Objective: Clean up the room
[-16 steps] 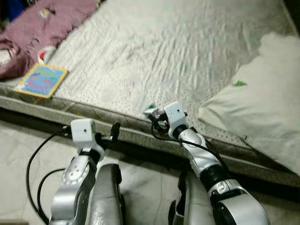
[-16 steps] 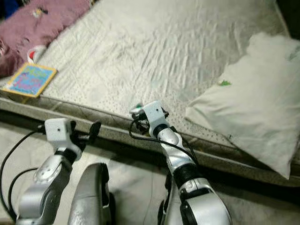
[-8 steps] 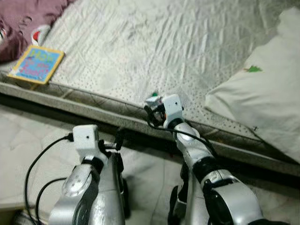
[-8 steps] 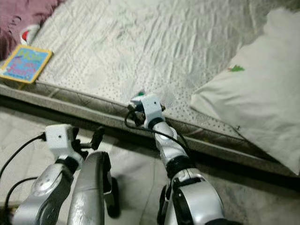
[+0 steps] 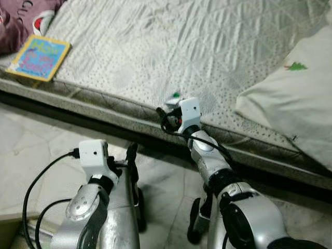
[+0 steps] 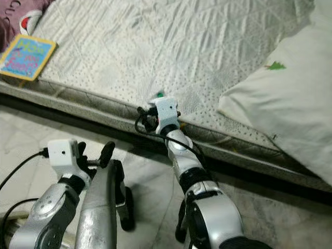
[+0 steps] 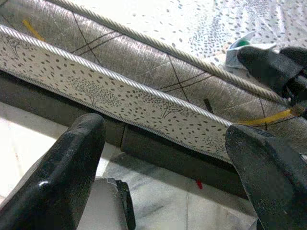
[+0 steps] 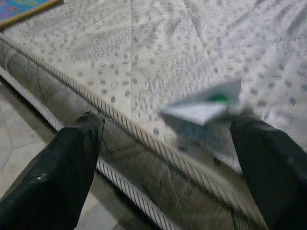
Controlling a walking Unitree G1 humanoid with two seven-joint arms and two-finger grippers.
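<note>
A small crumpled white wrapper with a green spot (image 5: 174,97) lies on the mattress (image 5: 181,41) near its front edge. My right gripper (image 5: 168,107) is at that edge, just short of the wrapper. In the right wrist view its fingers (image 8: 72,163) stand wide open, with the wrapper (image 8: 204,108) close to one of them and not held. My left gripper (image 5: 130,161) hangs lower over the floor, open and empty, facing the mattress side (image 7: 144,96).
A colourful picture book (image 5: 37,51) lies at the bed's front left, beside a maroon blanket (image 5: 21,21). A white pillow (image 5: 295,104) overhangs the right part of the bed. Pale tiled floor (image 5: 31,150) runs along the dark bed base.
The camera has shifted, so the bed now sits higher in view. My right gripper stays at the wrapper by the mattress edge. My left arm now sits lower, below the bed edge.
</note>
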